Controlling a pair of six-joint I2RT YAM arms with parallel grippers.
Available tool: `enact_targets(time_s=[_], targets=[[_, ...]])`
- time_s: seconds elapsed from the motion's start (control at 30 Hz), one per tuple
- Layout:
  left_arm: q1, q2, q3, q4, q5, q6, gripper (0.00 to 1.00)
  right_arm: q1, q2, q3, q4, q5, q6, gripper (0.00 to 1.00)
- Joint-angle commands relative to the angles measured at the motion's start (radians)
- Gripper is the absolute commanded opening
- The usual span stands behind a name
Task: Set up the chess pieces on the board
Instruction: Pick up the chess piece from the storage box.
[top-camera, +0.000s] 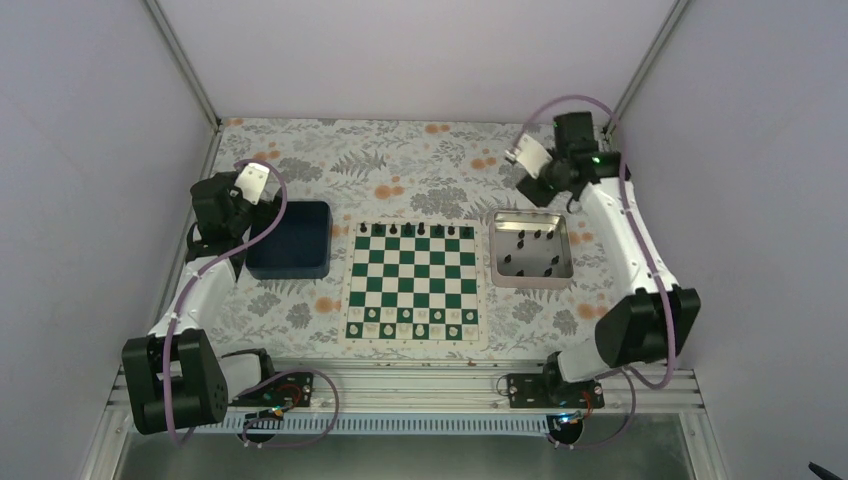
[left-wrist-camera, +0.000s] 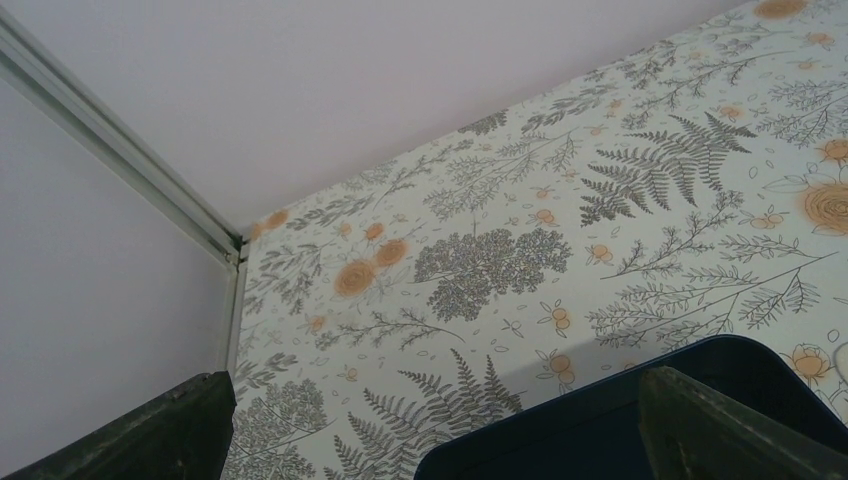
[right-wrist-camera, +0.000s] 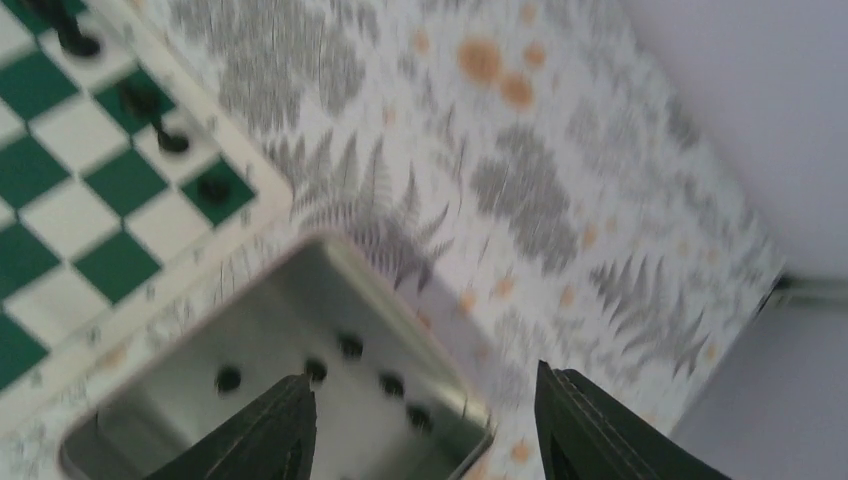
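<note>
The tray (right-wrist-camera: 270, 320) under my right gripper (right-wrist-camera: 420, 405) is silvery metal, smooth with a dull sheen. The board (top-camera: 412, 275) looks smooth and flat, the bin (top-camera: 288, 268) dark plastic, the worktop (top-camera: 400, 160) a matt floral print.

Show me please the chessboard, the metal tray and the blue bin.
chessboard (top-camera: 412, 285), top external view, an empty middle square.
metal tray (top-camera: 532, 283), top external view, its near rim.
blue bin (top-camera: 290, 238), top external view, its inner floor.
</note>
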Motion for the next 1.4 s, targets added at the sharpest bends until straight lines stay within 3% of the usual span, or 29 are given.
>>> enact_targets(time_s=[0.0,0.2,0.3,0.47,0.7,1.37], targets=[[0.008,0.014,0.011,0.011,0.012,-0.013,1.00,-0.088,-0.104,-0.187,-0.006,-0.023,-0.059,0.57],[0.008,0.011,0.016,0.002,0.011,-0.014,1.00,-0.159,-0.127,-0.388,0.033,-0.070,-0.075,0.53],[0.008,0.012,0.016,-0.002,0.011,-0.012,1.00,-0.150,-0.102,-0.442,0.024,-0.144,-0.080,0.52],[0.008,0.022,0.017,0.001,0.005,-0.011,1.00,-0.098,-0.027,-0.508,0.086,-0.133,-0.049,0.52],[0.008,0.021,0.015,0.000,-0.010,-0.008,1.00,-0.071,0.075,-0.490,0.114,-0.153,-0.044,0.50],[0.008,0.026,0.012,0.007,-0.016,-0.007,1.00,-0.066,0.195,-0.481,0.167,-0.136,-0.036,0.26]])
